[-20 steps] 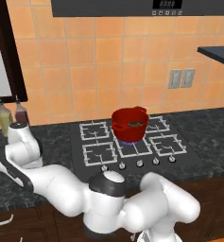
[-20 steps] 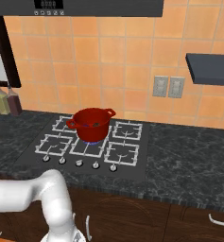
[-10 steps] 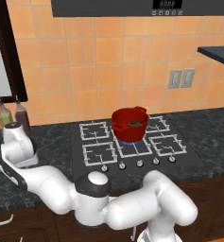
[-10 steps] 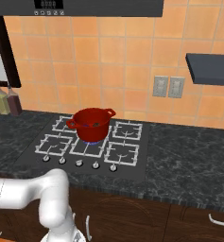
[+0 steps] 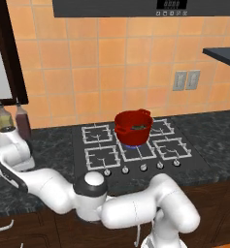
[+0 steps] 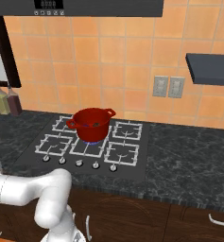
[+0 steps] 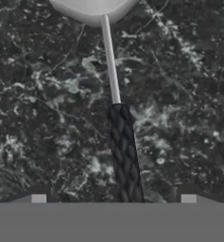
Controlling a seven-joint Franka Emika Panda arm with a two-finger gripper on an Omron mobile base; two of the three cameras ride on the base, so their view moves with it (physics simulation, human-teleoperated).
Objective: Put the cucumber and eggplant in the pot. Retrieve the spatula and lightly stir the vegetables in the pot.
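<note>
**Spatula under the hand, pot on the hob**

Spatula flat on the dark speckled counter, dark handle toward 6 o'clock in the hand view, silver head at 12. Gripper straddling the handle, jaws wide apart, not clamped. Red pot on the stove, well apart; two bottles at 9 o'clock

Speckled dark counter carries spatula, stove, bottles.

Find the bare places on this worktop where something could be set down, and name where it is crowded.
Free: the counter right of the stove, and its four burners around the pot. Crowded: the left end, with two bottles, the arm and the spatula.
</note>
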